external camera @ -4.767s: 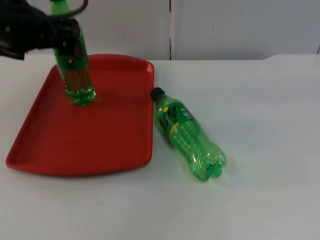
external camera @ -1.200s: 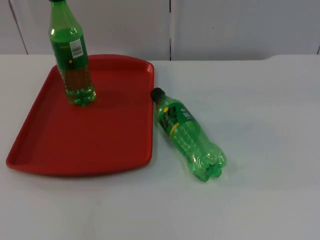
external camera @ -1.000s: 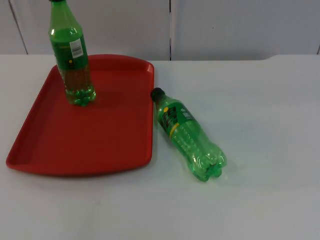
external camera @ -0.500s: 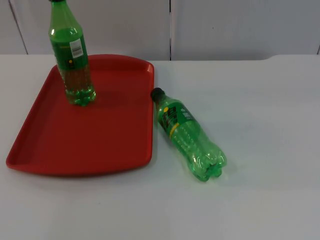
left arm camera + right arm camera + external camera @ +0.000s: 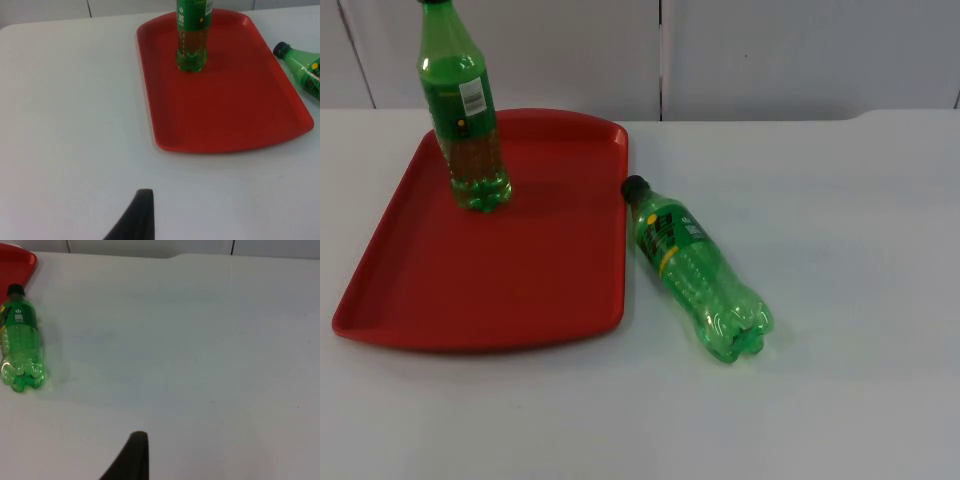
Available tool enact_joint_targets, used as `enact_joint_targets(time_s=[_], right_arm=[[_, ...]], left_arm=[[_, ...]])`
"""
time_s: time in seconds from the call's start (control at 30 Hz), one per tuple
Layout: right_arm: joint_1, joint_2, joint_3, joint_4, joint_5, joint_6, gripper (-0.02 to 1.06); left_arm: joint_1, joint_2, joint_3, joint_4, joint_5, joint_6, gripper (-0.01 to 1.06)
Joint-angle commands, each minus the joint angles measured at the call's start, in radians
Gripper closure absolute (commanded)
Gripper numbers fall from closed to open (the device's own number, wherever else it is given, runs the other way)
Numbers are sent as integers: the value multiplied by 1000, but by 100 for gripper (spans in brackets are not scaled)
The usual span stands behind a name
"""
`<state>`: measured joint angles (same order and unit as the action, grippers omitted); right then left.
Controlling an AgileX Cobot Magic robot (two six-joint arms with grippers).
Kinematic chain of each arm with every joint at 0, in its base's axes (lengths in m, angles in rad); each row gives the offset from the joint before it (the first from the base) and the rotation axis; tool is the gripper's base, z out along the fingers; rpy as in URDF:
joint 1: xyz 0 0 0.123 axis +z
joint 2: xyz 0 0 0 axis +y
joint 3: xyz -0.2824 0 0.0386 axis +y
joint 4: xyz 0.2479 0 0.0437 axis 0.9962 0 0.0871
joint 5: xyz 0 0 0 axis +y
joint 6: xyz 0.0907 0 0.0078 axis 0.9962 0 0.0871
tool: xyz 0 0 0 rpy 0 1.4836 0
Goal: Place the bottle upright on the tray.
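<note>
One green bottle (image 5: 465,130) stands upright at the far left part of the red tray (image 5: 520,270), free of any grip. A second green bottle (image 5: 695,270) with a black cap lies on its side on the white table just right of the tray, cap toward the tray's edge. My left gripper (image 5: 142,217) waits over bare table, well back from the tray (image 5: 235,110) and the upright bottle (image 5: 192,35). My right gripper (image 5: 135,455) waits over bare table, some way from the lying bottle (image 5: 20,345).
The grey partition wall (image 5: 770,50) closes off the far edge of the table. White table top (image 5: 840,230) stretches to the right of the lying bottle and in front of the tray.
The left arm, which was around the upright bottle 4.8 s ago, has let go and drawn out of the top view. Over the last second nothing has moved.
</note>
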<state>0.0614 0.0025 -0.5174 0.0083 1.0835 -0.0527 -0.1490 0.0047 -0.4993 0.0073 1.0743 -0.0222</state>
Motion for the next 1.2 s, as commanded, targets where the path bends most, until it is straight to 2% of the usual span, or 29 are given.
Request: enact_joint_targets(time_s=[0.0,1.17], right_arm=[[-7,-2,1,2,-6,-7,8],[-7,-2,1,-1,-6,-7,8]], left_arm=[[0,-5,4,3,0,-8,0],[0,-5,4,3,0,-8,0]])
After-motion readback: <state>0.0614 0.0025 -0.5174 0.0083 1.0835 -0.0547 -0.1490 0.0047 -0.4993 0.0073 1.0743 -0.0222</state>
